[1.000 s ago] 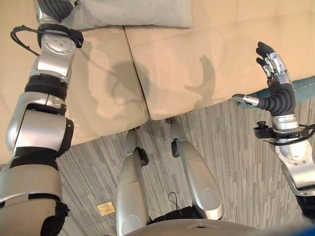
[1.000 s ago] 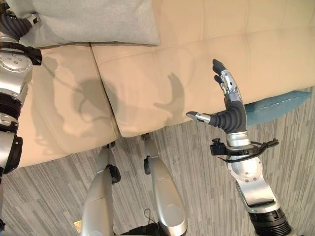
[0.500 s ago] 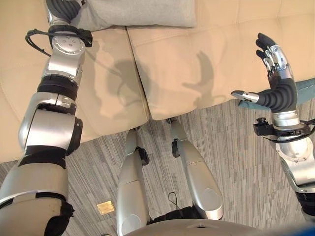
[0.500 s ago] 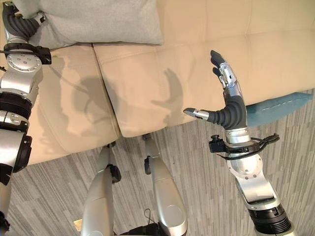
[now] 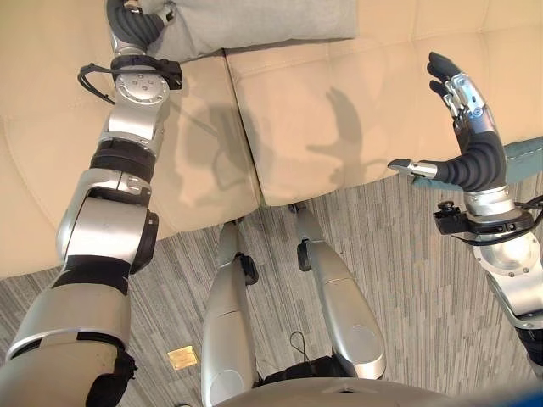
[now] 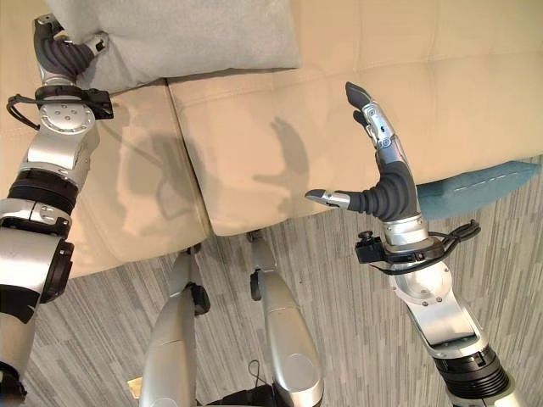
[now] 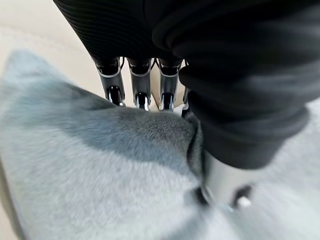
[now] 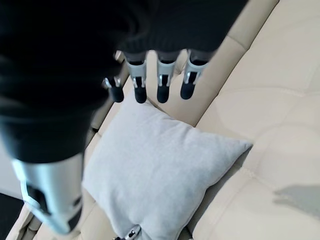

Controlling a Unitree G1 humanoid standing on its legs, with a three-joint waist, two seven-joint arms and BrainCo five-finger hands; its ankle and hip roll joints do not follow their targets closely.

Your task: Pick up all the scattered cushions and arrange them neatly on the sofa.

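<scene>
Beside the sofa [image 6: 280, 127], a teal cushion [image 6: 475, 191] waits on the floor near its front edge; above the seat, the right hand [image 6: 383, 178] hovers spread and empty. Farther back, the left hand [image 6: 64, 55] pinches the grey cushion [image 6: 187, 34] at its corner, apparently to settle it against the backrest.
</scene>
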